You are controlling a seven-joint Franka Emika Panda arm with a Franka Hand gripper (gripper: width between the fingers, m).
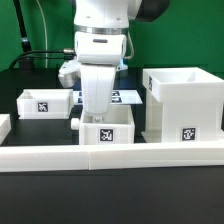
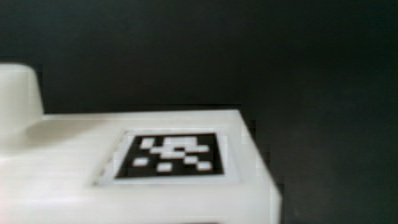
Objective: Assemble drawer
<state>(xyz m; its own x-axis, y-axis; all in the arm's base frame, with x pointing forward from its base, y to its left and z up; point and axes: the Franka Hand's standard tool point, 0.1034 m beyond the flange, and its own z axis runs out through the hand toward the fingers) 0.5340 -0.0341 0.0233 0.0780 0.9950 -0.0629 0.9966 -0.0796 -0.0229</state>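
Gripper (image 1: 97, 113) sits low over the middle knobbed tray (image 1: 110, 134), just behind the near rail (image 1: 110, 158); can't tell if its jaws are open or closed. Second tray (image 1: 45, 103) far left, drawer casing (image 1: 183, 100) right.

On the surface (image 1: 140, 118), the rail (image 1: 60, 157) runs across the lower part of the frame, in front of everything else. Just behind it, at centre, sits the central tray (image 1: 108, 133), with the pincer (image 1: 97, 112) directly over it; contact cannot be told. The second tray (image 1: 44, 104) lies at centre left, farther back. The casing (image 1: 183, 100) stands at the right, beside the central tray. The marker board (image 1: 131, 97) lies flat behind the pincer, between it and the casing.
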